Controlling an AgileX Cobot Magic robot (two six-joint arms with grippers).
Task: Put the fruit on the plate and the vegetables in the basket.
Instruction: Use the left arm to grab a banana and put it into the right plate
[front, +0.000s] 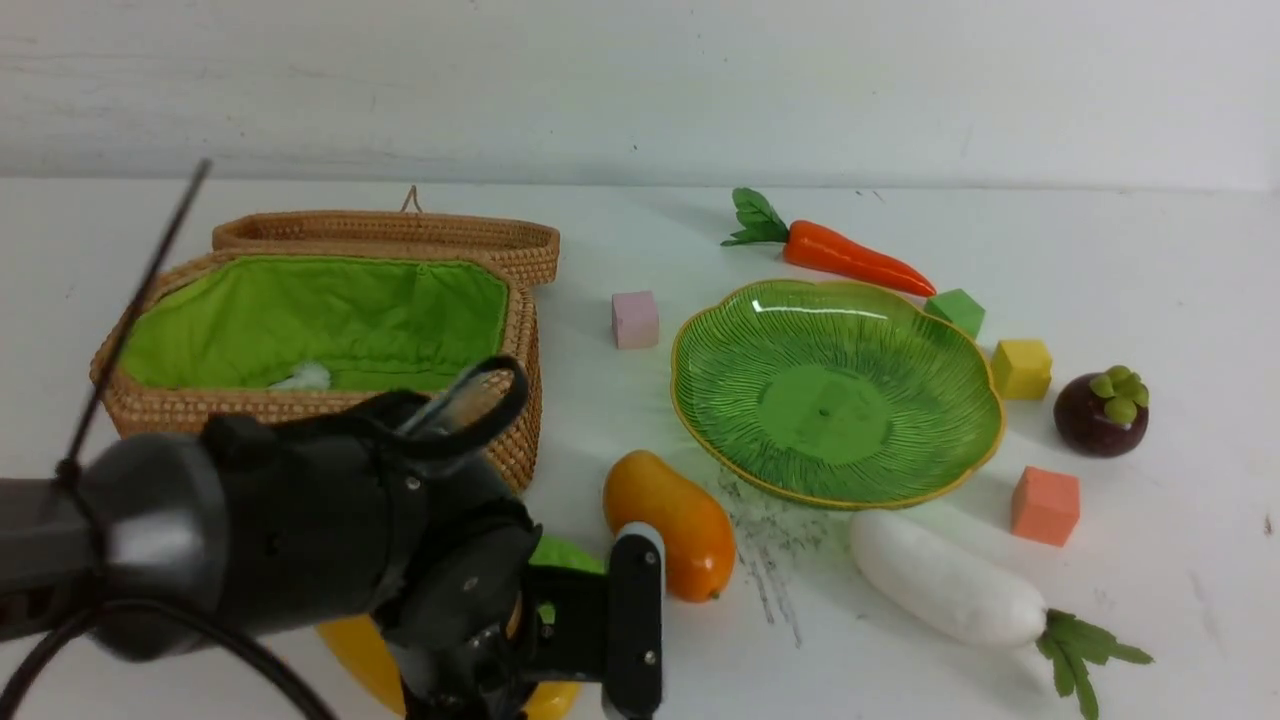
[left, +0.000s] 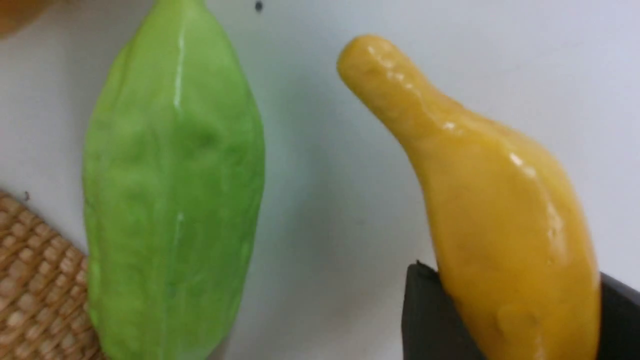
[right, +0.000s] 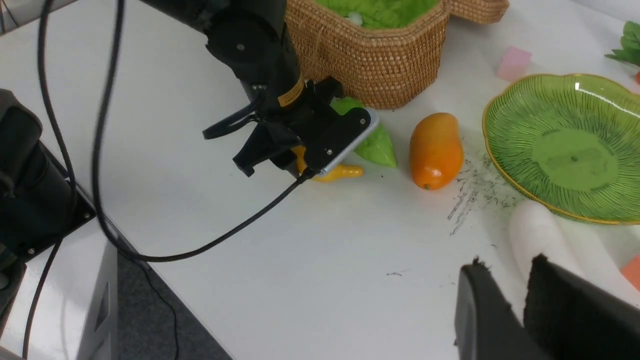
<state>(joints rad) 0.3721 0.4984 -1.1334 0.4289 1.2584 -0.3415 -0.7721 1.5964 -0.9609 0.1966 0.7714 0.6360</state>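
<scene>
Left claw (right: 312, 157) straddled the yellow squash, grip uncertain. Gourd (left: 175, 200) lay just beyond at twelve o'clock, beside the basket (front: 500, 440), with the mango (front: 670, 520) at two o'clock. Right claw (right: 520, 310), slightly parted and empty, hovered well away from the radish (front: 945, 580).

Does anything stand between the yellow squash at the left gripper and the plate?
Yes: the mango lies between the yellow squash and the plate; a lifted carry should clear it.
</scene>
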